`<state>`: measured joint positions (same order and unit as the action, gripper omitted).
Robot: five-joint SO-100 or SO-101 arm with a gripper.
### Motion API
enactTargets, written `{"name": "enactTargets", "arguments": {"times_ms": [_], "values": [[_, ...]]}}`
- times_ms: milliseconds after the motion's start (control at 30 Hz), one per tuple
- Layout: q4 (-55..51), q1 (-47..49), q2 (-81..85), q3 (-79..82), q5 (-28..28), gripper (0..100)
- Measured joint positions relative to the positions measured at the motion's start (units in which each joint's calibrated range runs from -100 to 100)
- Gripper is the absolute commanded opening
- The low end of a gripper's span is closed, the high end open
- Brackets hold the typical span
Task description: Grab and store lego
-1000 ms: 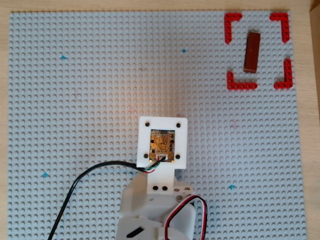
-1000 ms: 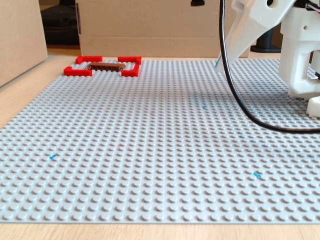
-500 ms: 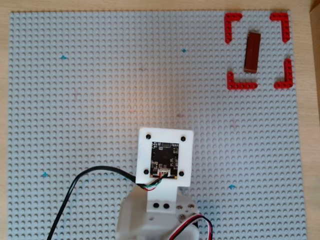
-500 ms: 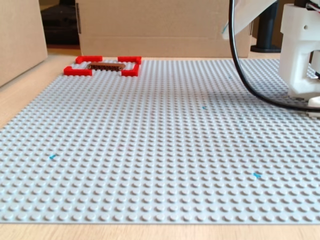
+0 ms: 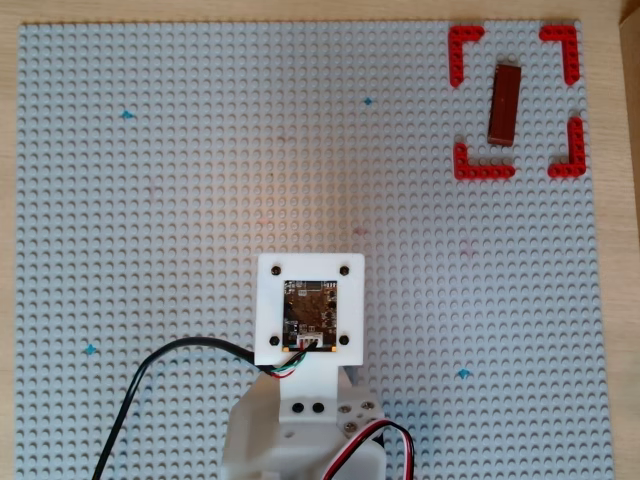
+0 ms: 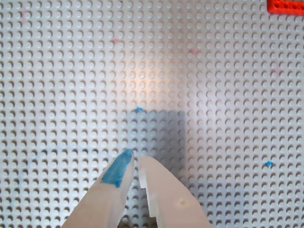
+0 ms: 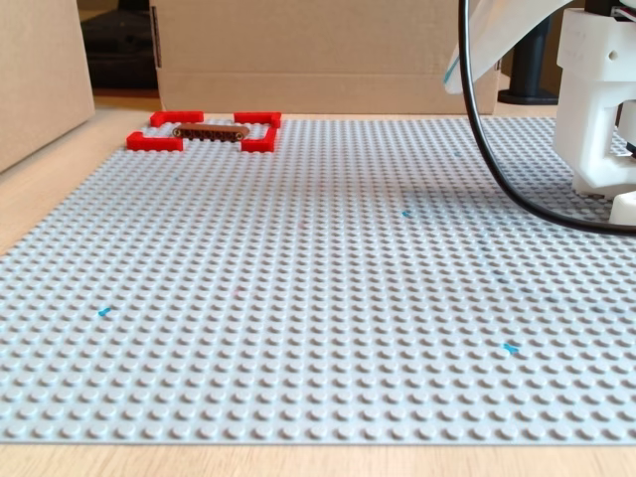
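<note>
Lego (image 5: 504, 104) inside frame of red corner pieces (image 5: 465, 50); jaws nearly together, empty, well apart

A hobbyist's home or workshop bench, by the look of it. A grey studded baseplate (image 7: 298, 298) covers a pale wooden counter (image 7: 45, 194), with plain cardboard boxes (image 7: 298, 50) standing along the far edge.

Long narrow dark reddish-brown lego brick (image 5: 504, 104), lying flat on the grey studded baseplate (image 5: 200, 200), nearly upright in the overhead view, inside four red corner pieces (image 5: 465, 45), touching none, top right.
</note>
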<state>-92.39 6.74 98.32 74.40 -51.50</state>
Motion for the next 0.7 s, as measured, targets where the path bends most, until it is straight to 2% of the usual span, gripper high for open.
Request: {"name": "enactTargets", "arguments": {"times_ms": [100,700], "values": [[0.00,1.56,0.00,0.00,0.00,1],[0.09,-3.05,0.00,0.18,0.00,1]]}}
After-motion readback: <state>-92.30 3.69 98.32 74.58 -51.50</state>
